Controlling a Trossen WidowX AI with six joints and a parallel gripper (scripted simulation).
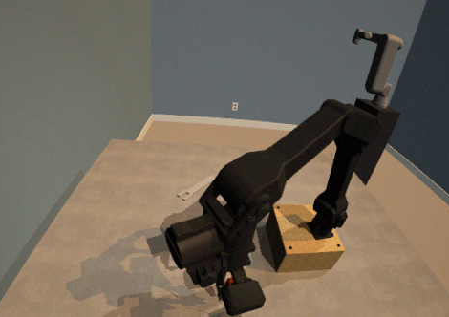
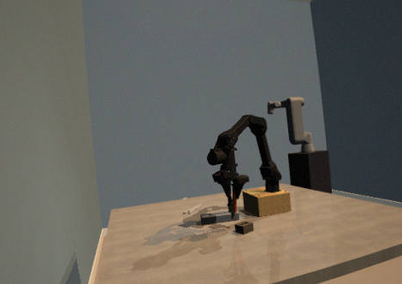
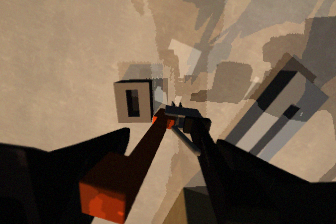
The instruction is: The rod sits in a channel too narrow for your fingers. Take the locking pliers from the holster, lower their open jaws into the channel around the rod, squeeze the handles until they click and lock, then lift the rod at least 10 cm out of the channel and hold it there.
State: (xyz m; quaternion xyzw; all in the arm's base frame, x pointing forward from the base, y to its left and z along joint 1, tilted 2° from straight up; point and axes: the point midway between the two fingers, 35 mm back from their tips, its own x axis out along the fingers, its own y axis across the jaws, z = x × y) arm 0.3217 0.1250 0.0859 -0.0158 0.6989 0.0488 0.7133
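- Stone-like, mottled tan tabletop [image 1: 115, 177] [image 2: 338, 231] spans the foreground, crossed by broken shadows.
- Nearest in exterior view: small dark rectangular holster [image 2: 244, 227] [image 3: 121, 102], its slot vacant in wrist view.
- Just behind: long grey channel block [image 1: 157, 244] [image 2: 214, 219] [image 3: 270, 120], lying on the tabletop. Rod inside cannot be made out.
- Locking pliers [image 1: 230, 282] [image 2: 234, 201] [image 3: 102, 197], with one orange and one dark handle, hang jaws down, out of the holster. In wrist view the jaws appear between holster and channel block; exact height unclear.
- Black parallel-jaw gripper [image 1: 231, 287] [image 2: 233, 192] [image 3: 173, 139] grips the pliers by the handles, fingers well spread.
- Jointed black arm [image 1: 306, 138] [image 2: 263, 145] arches above, mounted on a yellowish wooden box [image 1: 306, 260] [image 2: 274, 204].
- Pale, flat forked piece [image 1: 196, 187] [image 2: 192, 210] lies beyond the channel block.
- Farther back: grey robot arm [image 1: 383, 62] [image 2: 296, 120] on a dark pedestal [image 1: 382, 138] [image 2: 310, 171].
- Farthest: blue-grey wall [image 1: 282, 57] [image 2: 188, 77], white outlet [image 1: 235, 106] low on it.
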